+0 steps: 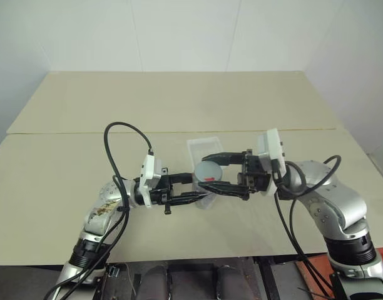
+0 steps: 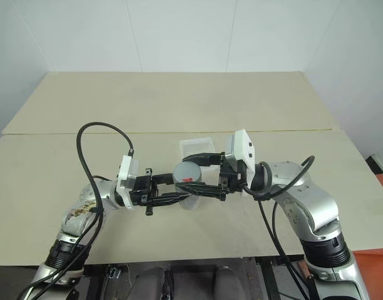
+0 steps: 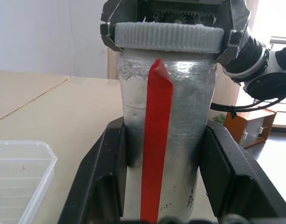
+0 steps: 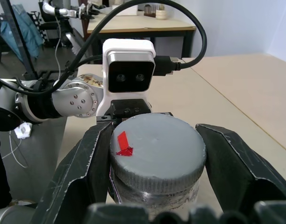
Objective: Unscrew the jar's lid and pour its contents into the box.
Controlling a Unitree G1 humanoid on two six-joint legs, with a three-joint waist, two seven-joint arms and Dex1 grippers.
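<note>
The left hand (image 1: 201, 195) is closed on the jar (image 3: 167, 140), its two black fingers (image 3: 100, 182) pressed against opposite sides of the silvery body low down, with a red strip (image 3: 154, 154) running up the wall between them. The jar stands upright in this grip, lifted clear of the surface (image 1: 179, 106), about midway between the two arms. The right hand (image 1: 207, 170) reaches in from the 3 o'clock side and is clamped on the lid (image 4: 157, 147), one finger (image 4: 84, 170) on each side of its ribbed grey rim; the lid sits on the jar's mouth, with a small red mark (image 4: 123, 143) near its edge. The two hands point toward each other, the left from 9 o'clock and the right from 3 o'clock, so that the jar and its lid are held between them, the right one slightly higher. The box (image 1: 204, 146), a shallow clear tray, lies on the surface just beyond the jar at about 12 o'clock, apart from both hands. Its near corner (image 3: 21, 172) shows beside the left fingers in the left wrist view. The contents cannot be made out through the jar wall.
</note>
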